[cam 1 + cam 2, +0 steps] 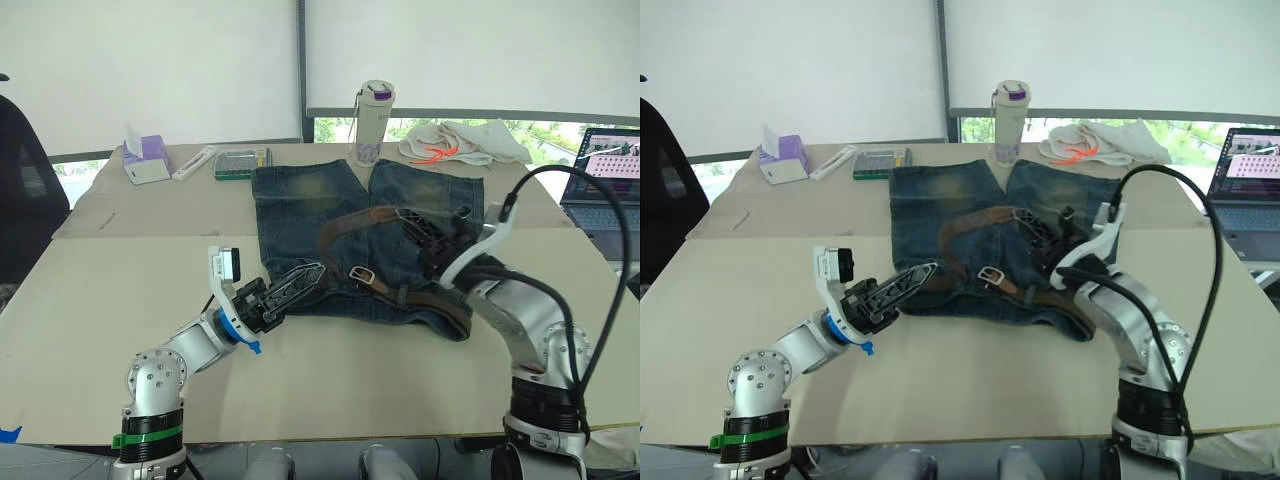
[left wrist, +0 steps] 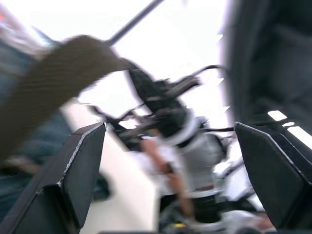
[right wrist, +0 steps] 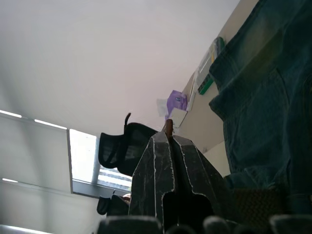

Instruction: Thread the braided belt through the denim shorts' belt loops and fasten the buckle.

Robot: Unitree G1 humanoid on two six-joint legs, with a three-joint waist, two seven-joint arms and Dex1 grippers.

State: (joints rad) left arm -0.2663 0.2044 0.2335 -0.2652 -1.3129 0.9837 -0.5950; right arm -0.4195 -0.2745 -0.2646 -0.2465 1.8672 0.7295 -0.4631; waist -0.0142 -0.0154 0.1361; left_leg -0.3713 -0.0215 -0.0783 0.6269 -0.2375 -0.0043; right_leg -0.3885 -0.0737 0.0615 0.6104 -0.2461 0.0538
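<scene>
Denim shorts lie flat on the table, waistband nearest the robot. The braided belt loops loosely across them, buckle unfastened; threading looks nearly done. Right gripper pinches the belt; left gripper gapes empty.

Place: an office or lab workroom.
Signs: open laptop with lit screen, black swivel chair, white roller blinds over windows, beige table.

Left gripper: two black fingers set wide apart; nothing between them
Braided belt: blurred brown strap slanting above one finger
Denim shorts: blue, beside strap
Beyond: right arm, blurred
</scene>
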